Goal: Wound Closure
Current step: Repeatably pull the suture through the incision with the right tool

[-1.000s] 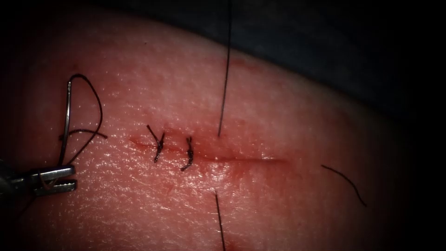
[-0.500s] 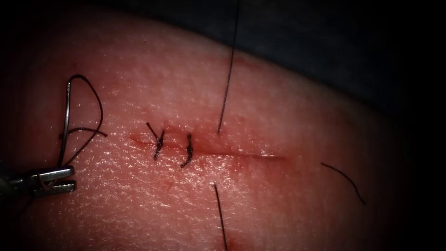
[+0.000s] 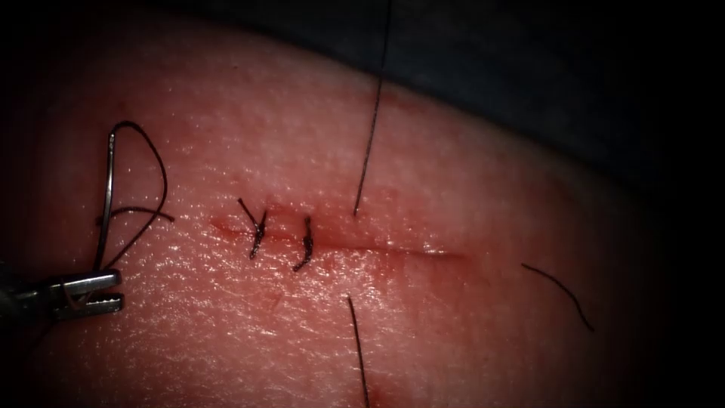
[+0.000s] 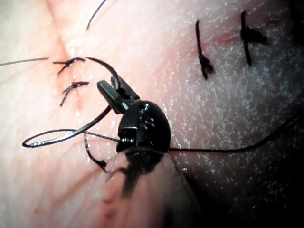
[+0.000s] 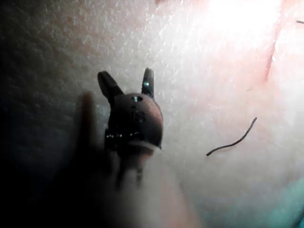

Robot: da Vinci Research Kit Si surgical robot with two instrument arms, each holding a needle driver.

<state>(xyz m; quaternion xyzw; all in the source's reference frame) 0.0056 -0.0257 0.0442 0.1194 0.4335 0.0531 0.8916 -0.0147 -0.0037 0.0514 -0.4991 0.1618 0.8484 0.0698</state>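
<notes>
Tissue [image 3: 423,151] carries a cut [image 3: 362,248] running from nine to three o'clock in the endoscope view, and its left part is already closed by two tied stitches, the first [image 3: 257,230] and the second [image 3: 304,245] just beside it. To their right a third pass looks laid but not tied: one thread strand [image 3: 371,128] comes out of the skin just at twelve o'clock of the cut line and runs up out of view, and another strand [image 3: 357,347] leaves the skin at six o'clock of the cut and runs down. The right part of the cut, toward three o'clock, is bare and open, so I judge the job a little under half done, with that stitch to knot and more to place.

The needle [image 3: 108,200] is out of the tissue, well to nine o'clock of the cut's left end. The left tool [image 3: 87,293] has its jaws closed on the needle near one end of its curve; the rest arcs up toward twelve o'clock, with the tail thread [image 3: 155,177] looping from its top.

The right tool [image 5: 127,85] hangs over bare skin with jaws parted, holding nothing. A cut thread scrap [image 3: 559,295] lies loose at four o'clock of the cut's right end.
</notes>
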